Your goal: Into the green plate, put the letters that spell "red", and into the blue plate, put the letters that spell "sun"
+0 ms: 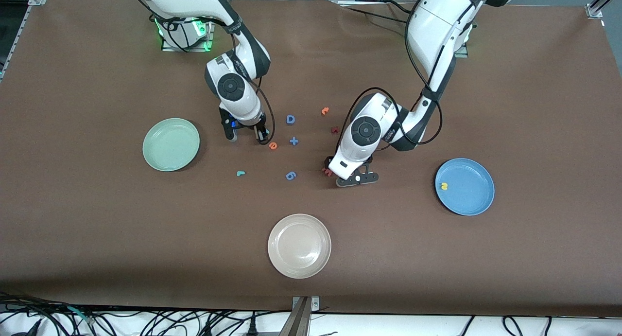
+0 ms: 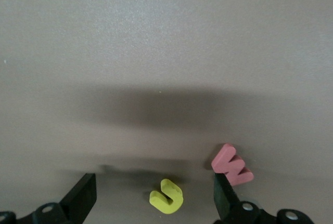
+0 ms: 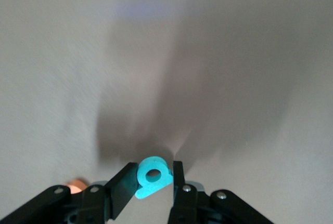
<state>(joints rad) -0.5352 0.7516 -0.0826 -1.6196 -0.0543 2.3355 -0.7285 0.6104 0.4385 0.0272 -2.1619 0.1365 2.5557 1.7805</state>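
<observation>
My right gripper (image 1: 261, 134) (image 3: 154, 174) is down at the table, shut on the teal "d" (image 3: 153, 176), which lies flat between its fingers. The orange "e" (image 1: 273, 145) lies right beside it and the teal "r" (image 1: 240, 173) nearer the camera. The green plate (image 1: 171, 144) holds nothing. My left gripper (image 1: 358, 179) (image 2: 154, 187) is open and low over the table, with the yellow "u" (image 2: 166, 196) lying flat between its fingers. The pink W (image 2: 232, 165) touches one finger. The blue plate (image 1: 464, 186) holds one yellow letter (image 1: 444, 185).
A blue D (image 1: 290, 119), a blue plus (image 1: 293, 141) and a blue 6 (image 1: 290, 175) lie mid-table between the arms. An orange letter (image 1: 325, 111) and a dark red letter (image 1: 334, 130) lie nearer the bases. A beige plate (image 1: 299, 245) sits near the camera.
</observation>
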